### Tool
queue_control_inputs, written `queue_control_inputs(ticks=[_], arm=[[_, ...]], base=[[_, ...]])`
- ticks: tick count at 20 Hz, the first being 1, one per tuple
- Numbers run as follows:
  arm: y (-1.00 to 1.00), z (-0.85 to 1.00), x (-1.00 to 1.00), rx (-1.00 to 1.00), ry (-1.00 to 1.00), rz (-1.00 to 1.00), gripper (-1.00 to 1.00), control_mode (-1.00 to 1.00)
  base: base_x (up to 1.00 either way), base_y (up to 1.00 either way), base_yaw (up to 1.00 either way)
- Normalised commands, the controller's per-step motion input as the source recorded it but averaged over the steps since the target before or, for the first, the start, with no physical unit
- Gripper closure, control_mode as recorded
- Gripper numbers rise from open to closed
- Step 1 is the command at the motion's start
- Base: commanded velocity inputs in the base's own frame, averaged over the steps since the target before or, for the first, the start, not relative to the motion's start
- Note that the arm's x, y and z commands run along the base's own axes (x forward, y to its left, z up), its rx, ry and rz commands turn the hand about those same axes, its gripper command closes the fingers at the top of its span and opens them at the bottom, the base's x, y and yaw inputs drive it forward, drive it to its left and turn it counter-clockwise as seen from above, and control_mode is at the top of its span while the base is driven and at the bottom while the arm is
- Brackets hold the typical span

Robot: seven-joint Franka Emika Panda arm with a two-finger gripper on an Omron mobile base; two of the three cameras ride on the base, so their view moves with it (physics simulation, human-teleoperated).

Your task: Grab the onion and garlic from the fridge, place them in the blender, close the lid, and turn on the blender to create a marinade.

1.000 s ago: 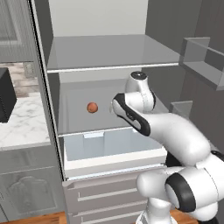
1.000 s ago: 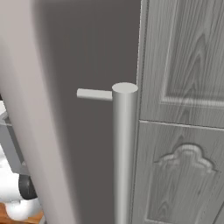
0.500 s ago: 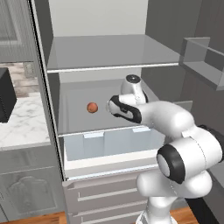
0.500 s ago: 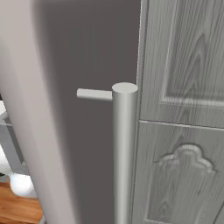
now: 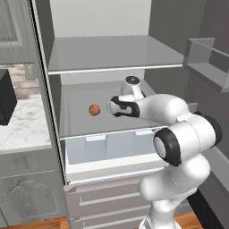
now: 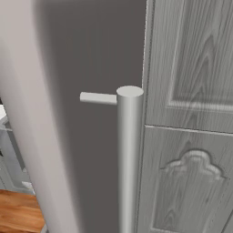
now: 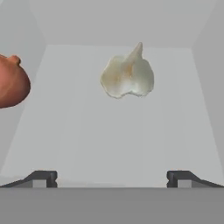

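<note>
Since a second ago my arm has swung further into the fridge [image 5: 112, 53], so that my wrist now lies level over the middle shelf.

From the left base view, my end effector [image 5: 110, 107] points past the onion [image 5: 94, 110], which sits on that shelf just beside it; my own hand hides whatever lies behind it. A black appliance [image 5: 5, 96] is cut off at the left edge, above the marble bench [image 5: 22, 129].

From the right base view, a grey fridge door [image 6: 68, 113] and its handle [image 6: 128, 159] block nearly everything, beside a panelled cabinet [image 6: 191, 113].

From the hand view, my fingertips [image 7: 41, 178] stand wide apart, holding nothing. The garlic [image 7: 127, 75] rests ahead on the shelf; the onion [image 7: 12, 81] is cut off at the left edge.
</note>
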Motion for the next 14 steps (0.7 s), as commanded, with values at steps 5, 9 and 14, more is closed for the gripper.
queue_control_inputs(ticks=[5,9,14], arm=[[0.0,-0.17,0.48,0.0,0.0,-0.01,-1.0,-1.0],[0.0,-0.14,0.43,0.0,0.0,-0.01,-1.0,-1.0],[0.0,-0.12,0.38,0.0,0.0,-0.02,-1.0,-1.0]], base=[[0.0,0.0,0.0],[0.0,0.0,0.0],[0.0,0.0,0.0]])
